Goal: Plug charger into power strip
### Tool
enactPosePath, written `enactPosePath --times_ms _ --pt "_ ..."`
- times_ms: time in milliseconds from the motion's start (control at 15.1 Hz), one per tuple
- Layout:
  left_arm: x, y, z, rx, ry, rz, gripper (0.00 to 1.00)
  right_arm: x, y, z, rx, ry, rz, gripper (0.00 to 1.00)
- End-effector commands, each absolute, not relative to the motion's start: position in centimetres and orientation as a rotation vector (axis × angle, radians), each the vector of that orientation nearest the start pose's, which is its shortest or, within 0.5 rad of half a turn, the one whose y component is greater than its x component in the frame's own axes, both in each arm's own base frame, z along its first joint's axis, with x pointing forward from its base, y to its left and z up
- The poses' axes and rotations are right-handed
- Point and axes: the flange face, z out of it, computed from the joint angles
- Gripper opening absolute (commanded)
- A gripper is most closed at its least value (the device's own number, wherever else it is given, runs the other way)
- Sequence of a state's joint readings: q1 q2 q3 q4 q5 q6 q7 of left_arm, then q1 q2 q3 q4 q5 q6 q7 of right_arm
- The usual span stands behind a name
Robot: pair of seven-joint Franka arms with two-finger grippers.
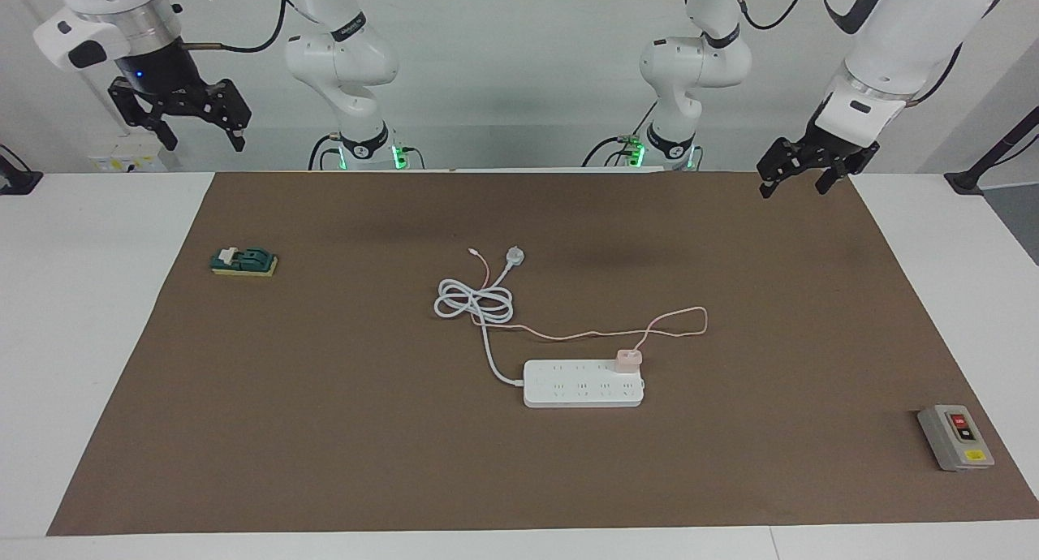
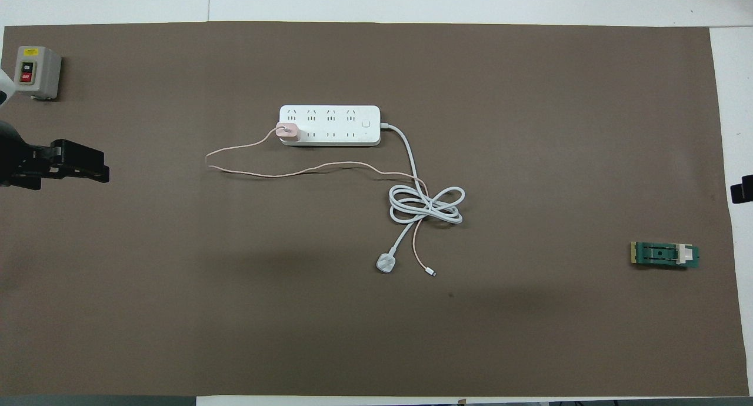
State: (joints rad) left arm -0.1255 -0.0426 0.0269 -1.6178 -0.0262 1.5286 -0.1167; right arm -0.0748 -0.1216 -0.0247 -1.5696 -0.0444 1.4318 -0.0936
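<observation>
The charger (image 1: 627, 359), a small pale pink cube, sits plugged into the power strip (image 1: 583, 384) at the end socket toward the left arm's end, in the row nearer the robots; its prongs are hidden in the socket. Its thin pink cable (image 1: 674, 320) loops out from about one o'clock of the cube and trails to the coiled thick white cord (image 1: 475, 300), ending beside a round white plug (image 1: 515, 256). The strip is a flat, smooth white bar lying mid-mat on the matte brown mat (image 1: 325, 398). The left gripper (image 1: 794, 170) hangs empty, fingers spread, over the mat's side; the right gripper (image 1: 180, 114), also spread and empty, hangs above the table's edge. The overhead view cuts off most of the right gripper.
</observation>
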Motion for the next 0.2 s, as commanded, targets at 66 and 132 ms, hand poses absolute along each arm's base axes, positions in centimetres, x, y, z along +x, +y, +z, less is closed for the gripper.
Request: enactPosePath --times_ms 66,132 --pt "52.46 -5.34 62.45 -3.173 -0.011 0.079 1.0 48.9 -5.72 67.68 -3.162 0.034 0.042 1.0" --pt "52.45 -5.34 62.38 -3.173 -0.008 0.081 1.0 48.9 -5.72 67.68 -3.162 0.034 0.042 1.0"
